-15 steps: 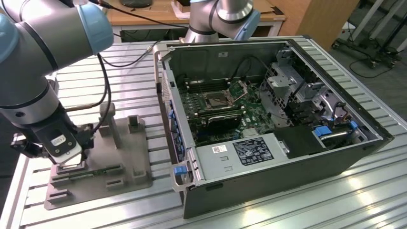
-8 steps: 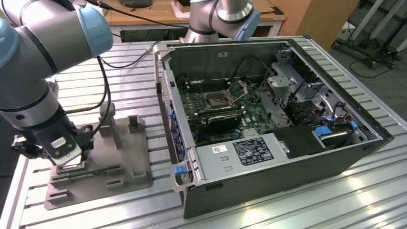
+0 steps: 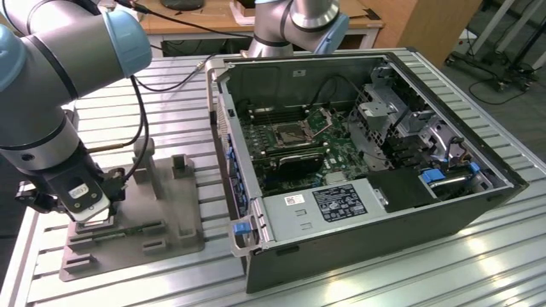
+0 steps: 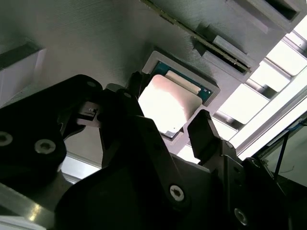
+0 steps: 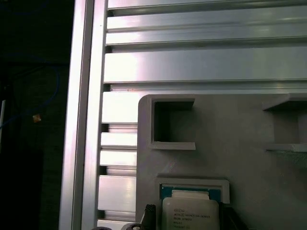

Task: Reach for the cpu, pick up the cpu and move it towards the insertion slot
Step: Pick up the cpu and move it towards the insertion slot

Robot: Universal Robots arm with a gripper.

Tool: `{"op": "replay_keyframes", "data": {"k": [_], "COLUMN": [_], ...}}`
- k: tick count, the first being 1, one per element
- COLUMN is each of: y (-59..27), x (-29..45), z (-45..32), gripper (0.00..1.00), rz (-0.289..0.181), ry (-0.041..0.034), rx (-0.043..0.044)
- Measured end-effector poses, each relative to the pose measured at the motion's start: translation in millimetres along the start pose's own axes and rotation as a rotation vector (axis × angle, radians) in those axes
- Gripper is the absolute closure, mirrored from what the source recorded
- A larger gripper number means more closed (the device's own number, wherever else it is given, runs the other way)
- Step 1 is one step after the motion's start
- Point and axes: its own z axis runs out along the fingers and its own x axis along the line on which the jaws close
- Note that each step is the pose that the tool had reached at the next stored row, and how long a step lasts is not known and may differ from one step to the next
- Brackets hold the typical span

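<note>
A ribbed metal table (image 3: 410,275) carries an open computer case (image 3: 358,211) on the exterior view's right and a grey plastic tray (image 3: 162,211) on its left. The arm (image 3: 51,83) bends down over the tray, well apart from the case. Inside the case, the insertion slot (image 3: 292,134) sits on the green board with its metal plate raised. The cpu (image 4: 168,103) lies flat in a square pocket of the tray, near the tray's edge, its pale top facing up in both wrist views. The gripper (image 4: 169,98) hangs just above it with its jaws spread a little wider than the chip, one of the black fingers (image 4: 204,132) on either side. They seem to stand just clear of the chip's edges, though the angle leaves contact unsure.
</note>
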Motion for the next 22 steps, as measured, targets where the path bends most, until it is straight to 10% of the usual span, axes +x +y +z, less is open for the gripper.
{"op": "replay_keyframes", "data": {"k": [22], "y": [0.2], "x": [0.0], "z": [-3.7], "gripper": [0.45], "rz": [0.000], "ry": [-0.0001], "rx": [0.0000]}}
